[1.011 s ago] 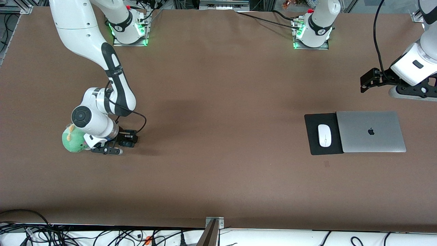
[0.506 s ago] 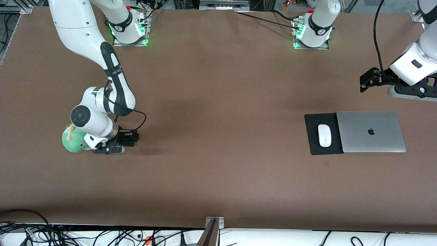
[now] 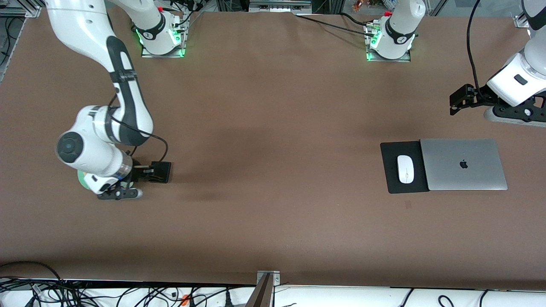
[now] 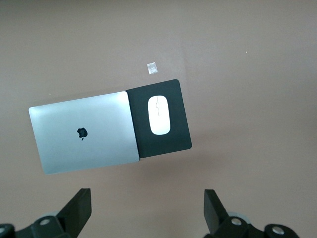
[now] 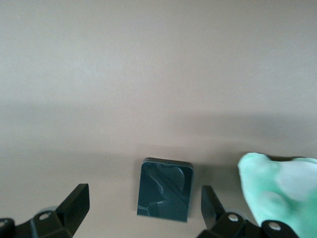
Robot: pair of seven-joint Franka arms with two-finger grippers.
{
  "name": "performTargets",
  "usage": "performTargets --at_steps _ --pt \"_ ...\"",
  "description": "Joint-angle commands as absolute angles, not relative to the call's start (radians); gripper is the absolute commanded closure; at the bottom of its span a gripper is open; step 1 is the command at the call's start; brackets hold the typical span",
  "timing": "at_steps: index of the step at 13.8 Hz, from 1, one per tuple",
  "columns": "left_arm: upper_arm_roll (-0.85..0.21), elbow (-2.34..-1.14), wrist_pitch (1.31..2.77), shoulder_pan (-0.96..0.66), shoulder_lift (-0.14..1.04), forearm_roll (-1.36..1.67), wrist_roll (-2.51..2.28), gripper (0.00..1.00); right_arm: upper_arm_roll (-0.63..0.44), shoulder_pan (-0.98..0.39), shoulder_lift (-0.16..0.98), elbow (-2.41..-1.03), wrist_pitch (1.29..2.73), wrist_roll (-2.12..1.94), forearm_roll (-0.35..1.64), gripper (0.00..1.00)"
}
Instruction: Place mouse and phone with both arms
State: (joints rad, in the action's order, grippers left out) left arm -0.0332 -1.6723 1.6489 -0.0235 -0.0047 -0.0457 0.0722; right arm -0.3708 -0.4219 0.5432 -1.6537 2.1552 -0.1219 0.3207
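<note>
The white mouse (image 3: pixel 405 169) lies on a black mouse pad (image 3: pixel 390 170) beside a closed silver laptop (image 3: pixel 463 164); it also shows in the left wrist view (image 4: pixel 159 115). The black phone (image 5: pixel 165 189) lies flat on the table under my right gripper (image 5: pixel 143 208), which is open with its fingers on either side of the phone and above it. In the front view the phone shows just past the right gripper's fingertips. My left gripper (image 3: pixel 514 114) is open and empty (image 4: pixel 147 210), high over the table at the left arm's end.
A green plush toy (image 5: pixel 277 193) sits right beside the phone, mostly hidden under the right hand in the front view (image 3: pixel 85 181). A small tape square (image 3: pixel 408 204) lies nearer the camera than the mouse pad.
The right hand has risen and shifted toward the right arm's end of the table, now covering most of the plush toy. The left arm has barely moved.
</note>
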Motion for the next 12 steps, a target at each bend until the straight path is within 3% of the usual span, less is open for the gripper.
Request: performTargets --at_steps 1,7,10,12 --pt "-0.025 -1.666 1.640 -0.032 -0.008 -0.048 0.095 0.00 -0.414 -0.411 0.464 -1.618 2.010 -0.140 0.347 0.00" --pt "-0.026 -1.657 1.637 -0.034 -0.006 -0.049 0.097 0.00 -0.503 -0.417 0.249 -1.592 1.852 -0.144 0.222 0.00" --pt "-0.026 -1.657 1.637 -0.034 -0.006 -0.049 0.097 0.00 -0.474 -0.385 0.146 -1.591 1.786 -0.123 0.124 0.00" --pt "-0.023 -1.655 1.637 -0.032 -0.005 -0.049 0.100 0.00 -0.323 -0.246 0.098 -1.586 1.761 -0.100 0.071 0.00"
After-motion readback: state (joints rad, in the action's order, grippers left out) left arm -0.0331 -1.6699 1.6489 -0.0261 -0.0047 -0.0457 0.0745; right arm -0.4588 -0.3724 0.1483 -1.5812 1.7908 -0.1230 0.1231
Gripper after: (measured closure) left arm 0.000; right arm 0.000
